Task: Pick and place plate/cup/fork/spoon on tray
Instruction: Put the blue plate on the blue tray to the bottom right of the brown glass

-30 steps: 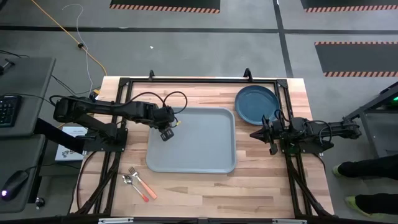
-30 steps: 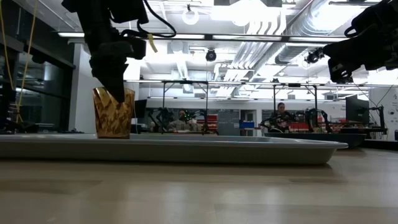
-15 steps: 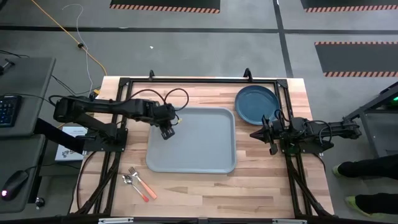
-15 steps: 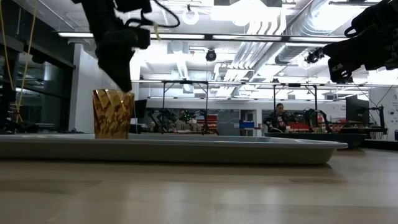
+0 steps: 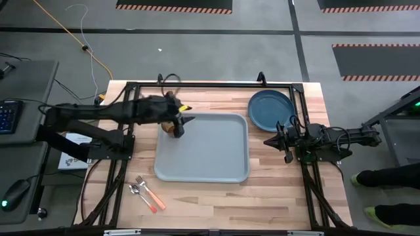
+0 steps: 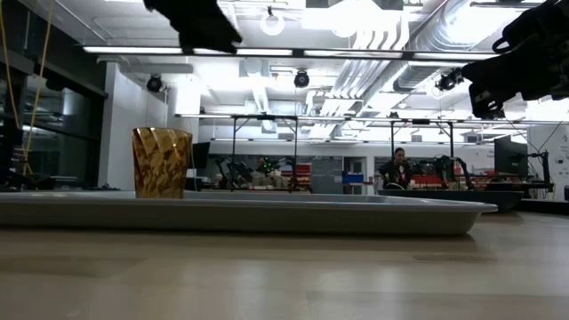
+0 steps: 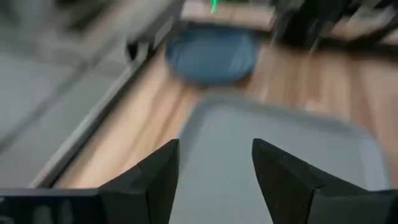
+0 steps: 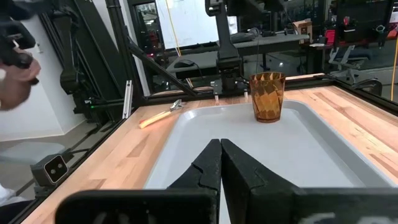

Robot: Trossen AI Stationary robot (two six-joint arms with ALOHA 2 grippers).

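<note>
The amber cup (image 5: 173, 130) (image 6: 162, 163) (image 8: 267, 96) stands upright on its base in the far-left corner of the grey tray (image 5: 210, 157) (image 6: 267, 218). My left gripper (image 5: 188, 121) (image 7: 215, 177) is open, raised above the cup and pointing toward the table's right; it holds nothing. The blue plate (image 5: 270, 109) (image 7: 211, 56) lies on the table beyond the tray's far-right corner. The fork (image 5: 151, 193) and the spoon (image 5: 134, 189) lie side by side on the wood near the front left. My right gripper (image 5: 269, 141) (image 8: 219, 158) hovers shut, right of the tray.
A black frame (image 5: 210, 85) runs around the table's edges. Bare wood lies in front of the tray and between the tray and the right arm. In the low view, people sit far off in the room behind (image 6: 400, 167).
My left gripper has opened and let go of the cup. It has then risen clear of the cup, moved a little toward the far side, and tipped up until it points toward the table's right. The cup has stayed upright on the tray.
</note>
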